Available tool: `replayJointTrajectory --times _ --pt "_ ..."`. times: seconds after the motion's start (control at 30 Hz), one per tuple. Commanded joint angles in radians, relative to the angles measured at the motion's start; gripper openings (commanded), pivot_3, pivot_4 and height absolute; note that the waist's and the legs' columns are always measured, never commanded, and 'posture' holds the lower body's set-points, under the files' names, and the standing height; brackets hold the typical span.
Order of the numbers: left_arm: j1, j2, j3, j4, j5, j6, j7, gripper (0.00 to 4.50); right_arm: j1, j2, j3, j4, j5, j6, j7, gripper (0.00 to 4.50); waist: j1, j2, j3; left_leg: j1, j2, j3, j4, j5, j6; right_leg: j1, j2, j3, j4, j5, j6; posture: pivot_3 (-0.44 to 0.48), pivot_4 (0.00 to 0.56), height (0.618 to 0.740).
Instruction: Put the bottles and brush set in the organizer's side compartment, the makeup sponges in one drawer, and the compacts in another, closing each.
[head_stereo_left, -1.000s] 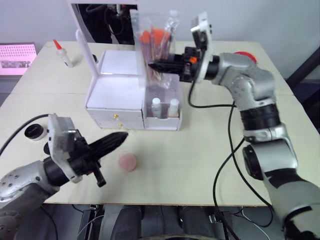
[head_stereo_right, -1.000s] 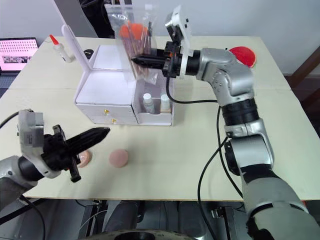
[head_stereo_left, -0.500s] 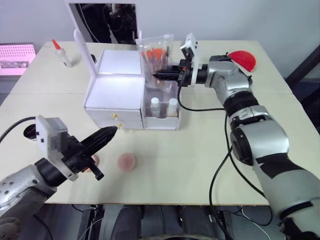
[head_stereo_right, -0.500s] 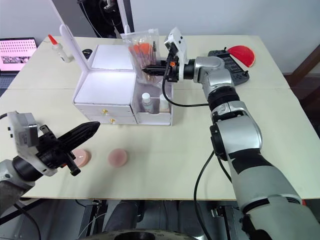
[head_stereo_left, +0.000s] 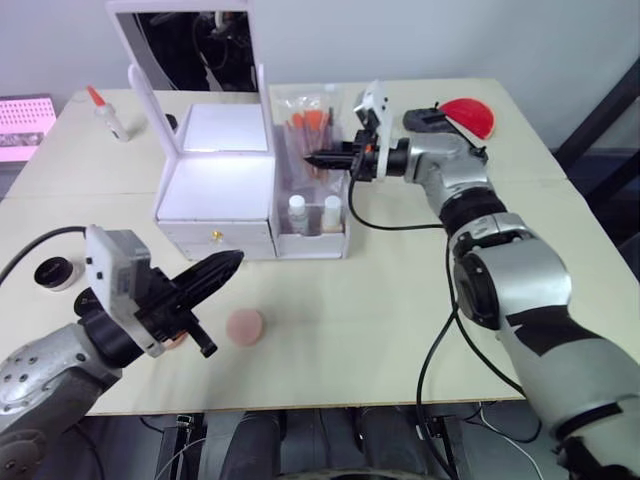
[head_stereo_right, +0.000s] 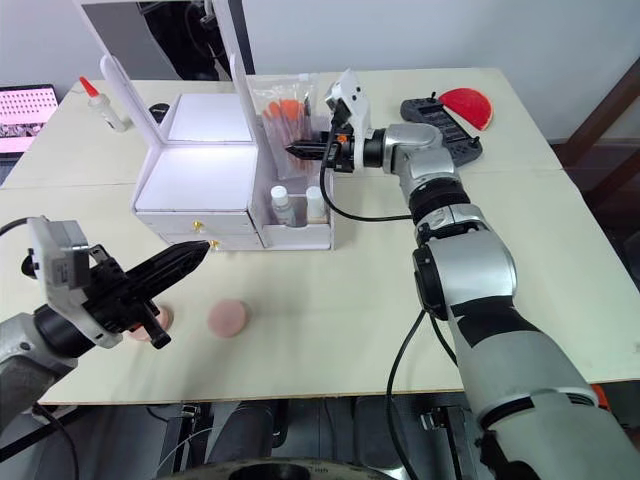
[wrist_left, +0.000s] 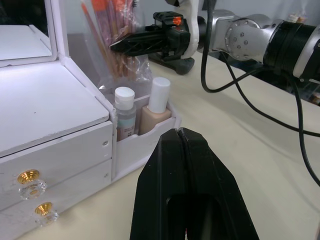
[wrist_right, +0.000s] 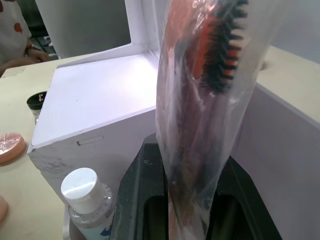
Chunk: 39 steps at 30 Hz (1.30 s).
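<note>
The white organizer stands mid-table with both gold-knobbed drawers shut. Two bottles stand at the front of its side compartment. My right gripper is shut on the brush set, a clear bag of orange brushes, holding it upright with its lower end inside that compartment behind the bottles. A pink makeup sponge lies on the table in front of the organizer. My left gripper hovers shut and empty beside it, partly hiding a second sponge. A small black round compact sits at the far left.
The organizer's mirror lid stands upright at the back. A white glue bottle with a red tip is at the back left. A red half-round thing beside a black keypad-like device lies at the back right. My right arm's cable hangs over the table.
My right gripper has brought the brush set down from above the organizer into the side compartment behind the bottles. The camera has shifted. My left gripper has stayed about where it was.
</note>
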Motion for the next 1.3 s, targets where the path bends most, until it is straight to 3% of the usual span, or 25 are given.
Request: replayJointTrajectory --times 0.03,0.37,0.43,0.67,1.03,1.23,1.3 --pt "-0.009 0.011 -0.002 -0.017 -0.001 -0.022 -0.006 0.00 -0.013 0.009 -0.021 -0.010 -0.015 -0.031 -0.007 0.21 -0.002 0.000 0.000 0.000 0.000 0.000 0.000 0.000 0.000 0.000 0.000 0.000 0.000 0.000 0.000 0.000 0.150 0.740" --pt "-0.025 0.003 -0.034 -0.009 0.015 -0.027 -0.012 0.00 -0.015 0.033 -0.021 0.007 -0.063 -0.069 -0.034 0.21 -0.003 0.000 0.000 0.000 0.000 0.000 0.000 0.000 0.000 0.000 0.000 0.000 0.000 0.000 0.000 0.000 0.150 0.740" --pt "-0.027 0.001 -0.040 -0.008 0.023 -0.028 -0.011 0.00 -0.021 0.033 -0.028 0.010 -0.062 -0.061 -0.031 1.29 -0.003 0.000 0.000 0.000 0.000 0.000 0.000 0.000 0.000 0.000 0.001 0.001 0.000 0.000 0.000 0.000 0.150 0.740" --pt "-0.033 -0.008 -0.061 -0.013 0.028 -0.031 -0.011 0.00 -0.041 0.021 -0.065 -0.004 -0.045 -0.060 -0.010 4.42 -0.003 0.000 0.000 0.000 0.000 0.000 0.000 0.000 0.000 0.000 0.001 0.001 0.001 0.000 0.000 0.000 0.150 0.740" --pt "-0.048 -0.005 -0.077 0.010 0.037 -0.031 -0.036 0.00 -0.093 -0.083 -0.127 -0.087 -0.004 -0.003 0.088 4.42 -0.002 0.000 0.000 0.000 0.000 0.000 0.000 0.000 0.000 0.000 0.001 0.001 0.001 0.000 0.001 0.000 0.150 0.740" --pt "-0.068 -0.003 -0.082 0.030 0.039 -0.033 -0.054 0.00 -0.046 -0.098 -0.076 -0.253 -0.011 0.069 0.139 4.42 -0.005 0.000 0.000 0.002 0.001 0.000 0.000 0.000 0.000 0.000 0.002 0.002 0.002 0.000 0.001 0.000 0.150 0.740" --pt "-0.073 -0.003 -0.075 0.037 0.040 -0.035 -0.059 0.00 -0.020 -0.092 -0.052 -0.313 -0.026 0.081 0.121 3.66 -0.004 0.000 0.000 0.002 0.001 0.000 0.000 0.000 0.000 0.000 0.002 0.002 0.002 0.001 0.001 0.000 0.150 0.740"
